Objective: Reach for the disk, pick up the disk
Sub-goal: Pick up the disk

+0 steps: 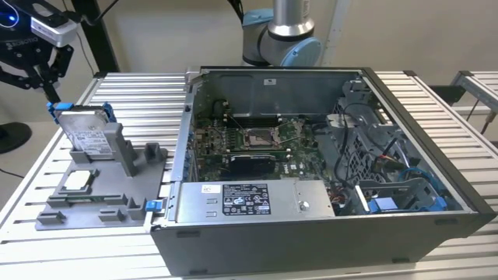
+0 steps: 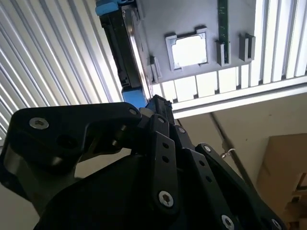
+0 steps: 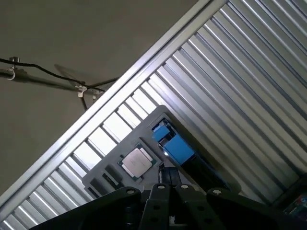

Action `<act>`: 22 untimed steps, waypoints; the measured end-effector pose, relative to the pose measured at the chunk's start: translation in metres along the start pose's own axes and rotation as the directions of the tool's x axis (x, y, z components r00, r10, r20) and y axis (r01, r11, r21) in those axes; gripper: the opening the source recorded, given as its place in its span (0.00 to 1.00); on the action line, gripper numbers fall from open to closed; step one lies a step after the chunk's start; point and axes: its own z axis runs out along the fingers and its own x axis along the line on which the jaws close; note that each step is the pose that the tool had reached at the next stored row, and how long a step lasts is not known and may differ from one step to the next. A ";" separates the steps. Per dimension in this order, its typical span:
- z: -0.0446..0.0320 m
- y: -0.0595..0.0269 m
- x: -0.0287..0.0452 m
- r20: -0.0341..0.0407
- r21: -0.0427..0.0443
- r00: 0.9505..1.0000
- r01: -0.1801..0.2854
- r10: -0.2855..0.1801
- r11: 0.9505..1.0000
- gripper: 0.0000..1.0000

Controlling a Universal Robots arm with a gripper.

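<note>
disk [image 3: 175, 147] edge-on, near tool [image 3: 165, 178] | chip [image 3: 136, 162] in grey holder [image 3: 146, 129]

"Any print to read here?"
"Only ROBOTIQ, on the gripper. The disk [image 1: 84, 133] carries a white label [image 1: 92, 141], but its print is only grey specks."
"And in the computer case [image 1: 311, 245]?"
"The power-supply box [image 1: 307, 198] has a dark label [image 1: 245, 199] with white lines. A small white sticker [image 1: 211, 188] sits beside it. Neither can be made out."

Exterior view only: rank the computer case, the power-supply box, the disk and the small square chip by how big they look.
1. computer case
2. power-supply box
3. disk
4. chip
The disk stands tilted, so it may be foreshortened, but it still looks clearly larger than the chip.
</note>
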 end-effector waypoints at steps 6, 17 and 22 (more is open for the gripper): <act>0.0000 0.0000 0.0000 -0.003 0.001 0.996 0.090 -0.090 0.996 0.00; 0.0000 0.0000 0.0000 -0.010 0.000 0.961 0.275 -0.275 0.961 0.00; 0.0000 0.0000 0.0000 -0.013 -0.001 0.933 0.361 -0.361 0.933 0.00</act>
